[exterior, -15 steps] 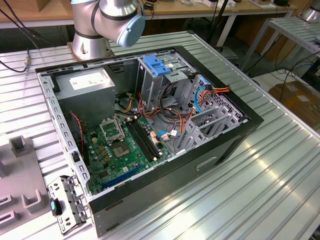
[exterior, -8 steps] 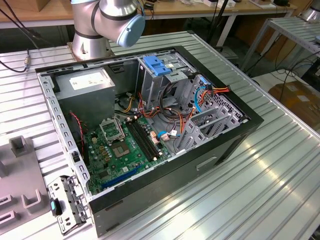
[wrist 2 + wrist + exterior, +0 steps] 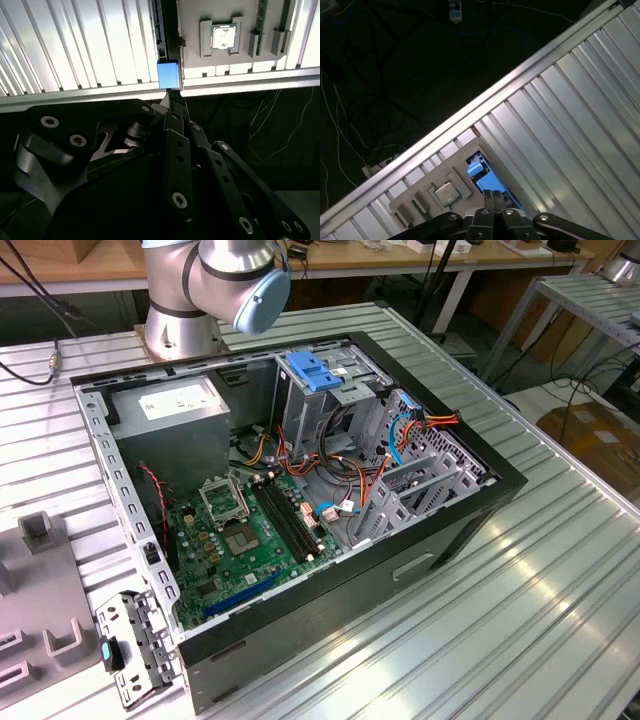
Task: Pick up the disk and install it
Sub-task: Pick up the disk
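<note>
In both wrist views my gripper hangs over a grey fixture plate at the edge of the ribbed table. Its two black fingers are pressed together, shut, with no gap between them. Just past the fingertips a blue-ended flat part, the disk, stands on edge in a slot of that plate. I cannot tell whether the fingertips touch it. The open computer case lies on the table in the exterior view, with its drive cage at the far side.
A processor chip sits in a pocket of the fixture beside the slot. Inside the case are the green motherboard, a grey box with a white sticker, a blue latch plate and loose cables. The arm's base stands behind the case.
</note>
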You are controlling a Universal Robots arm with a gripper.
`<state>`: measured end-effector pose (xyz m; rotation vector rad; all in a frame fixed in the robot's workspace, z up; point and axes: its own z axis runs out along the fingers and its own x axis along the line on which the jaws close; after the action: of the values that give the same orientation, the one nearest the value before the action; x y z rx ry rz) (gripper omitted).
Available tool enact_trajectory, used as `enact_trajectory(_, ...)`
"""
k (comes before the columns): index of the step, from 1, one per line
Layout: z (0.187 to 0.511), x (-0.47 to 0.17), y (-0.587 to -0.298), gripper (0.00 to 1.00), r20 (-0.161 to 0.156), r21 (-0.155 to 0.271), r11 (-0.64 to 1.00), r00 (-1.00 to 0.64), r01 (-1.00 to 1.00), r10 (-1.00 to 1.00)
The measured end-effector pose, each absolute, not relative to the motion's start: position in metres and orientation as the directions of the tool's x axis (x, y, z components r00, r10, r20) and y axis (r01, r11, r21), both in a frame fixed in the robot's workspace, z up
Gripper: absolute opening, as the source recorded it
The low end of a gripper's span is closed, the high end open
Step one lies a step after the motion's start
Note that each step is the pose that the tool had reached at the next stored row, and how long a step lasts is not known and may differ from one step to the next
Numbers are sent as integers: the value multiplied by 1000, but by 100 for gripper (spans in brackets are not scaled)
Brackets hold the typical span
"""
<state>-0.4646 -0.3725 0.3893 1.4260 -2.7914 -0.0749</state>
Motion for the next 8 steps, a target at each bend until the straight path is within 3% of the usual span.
enact_trajectory(8,389,-464,-372,11,-15,45,499,-500,-865,-866)
